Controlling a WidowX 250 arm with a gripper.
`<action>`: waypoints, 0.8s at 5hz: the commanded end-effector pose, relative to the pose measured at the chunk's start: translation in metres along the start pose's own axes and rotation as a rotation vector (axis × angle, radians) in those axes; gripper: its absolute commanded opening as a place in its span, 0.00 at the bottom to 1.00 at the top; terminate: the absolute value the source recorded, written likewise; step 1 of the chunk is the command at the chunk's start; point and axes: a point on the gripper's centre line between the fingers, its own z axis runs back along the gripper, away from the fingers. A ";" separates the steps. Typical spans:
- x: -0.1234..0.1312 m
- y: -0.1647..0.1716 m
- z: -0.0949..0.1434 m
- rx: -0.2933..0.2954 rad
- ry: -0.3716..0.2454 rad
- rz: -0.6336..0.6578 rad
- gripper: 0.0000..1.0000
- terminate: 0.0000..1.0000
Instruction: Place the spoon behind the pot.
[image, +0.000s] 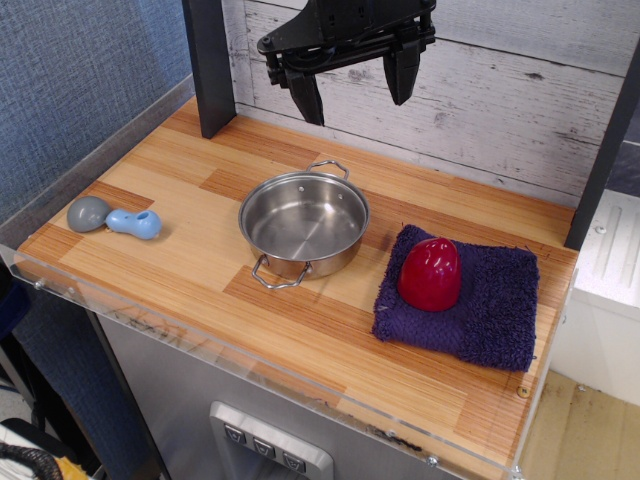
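The wooden surface (200, 290) carries four things. The spoon (113, 217) lies near the left edge of the surface, close to the front-left corner, flat on the wood, with its grey rounded bowl pointing toward the left edge and its chubby light-blue handle pointing toward the middle. Nothing touches it.

The pot (304, 222) stands upright near the centre of the surface, well apart from the spoon. It is shiny steel, its inside bare, with one wire loop handle facing the back edge and the other facing the front edge.

To the right of the pot, near the right edge, a purple towel (490, 310) lies flat and folded. A red domed object (430, 274) sits on the towel's left part, near the pot but not touching it.

The gripper (354, 85) hangs high above the back edge of the surface, in front of the white plank wall (500, 100), behind the pot. Its black jaws stand wide apart, pointing downward, and have hold of nothing. It is well clear of the spoon and of everything else on the surface.

A dark post (208, 65) rises from the back-left corner of the surface.
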 end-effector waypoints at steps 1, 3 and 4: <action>0.000 0.000 0.000 0.000 0.000 0.000 1.00 0.00; 0.012 0.062 0.000 0.081 0.017 0.399 1.00 0.00; 0.012 0.090 0.003 0.101 0.007 0.557 1.00 0.00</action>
